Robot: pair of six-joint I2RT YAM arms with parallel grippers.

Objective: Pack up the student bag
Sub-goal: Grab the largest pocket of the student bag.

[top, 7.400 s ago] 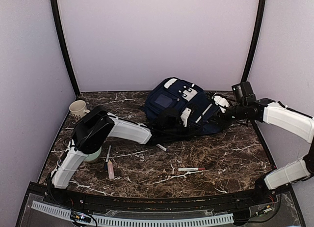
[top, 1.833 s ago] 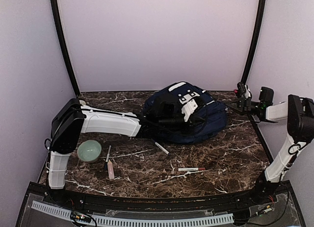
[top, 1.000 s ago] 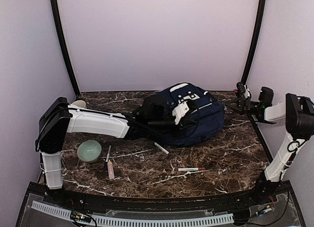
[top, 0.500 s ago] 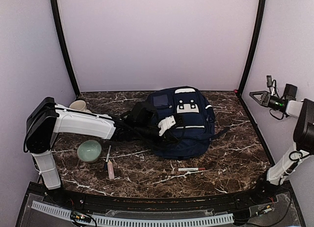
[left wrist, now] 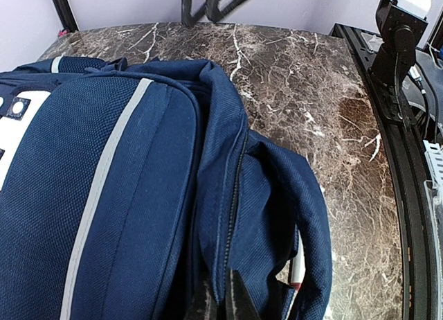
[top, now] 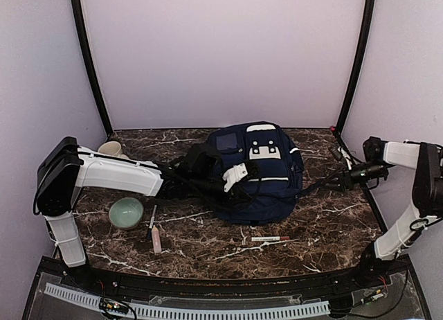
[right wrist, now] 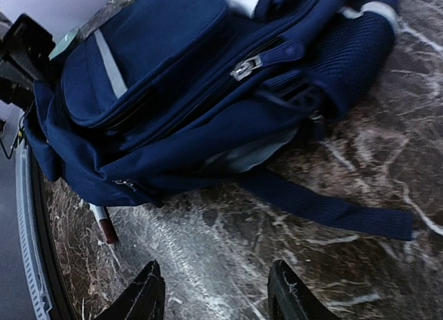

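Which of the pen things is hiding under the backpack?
The plain whitish one, out of sight beneath the student bag. The red-ended marker, pink stick and thin dark-tipped one lie uncovered on the table.

Navy student bag [top: 268, 190] lying flat, far of centre on the marble table [top: 325, 230].
Front faces up: white patches toward the far wall, thin pale stripes, one dark strap trailing right.
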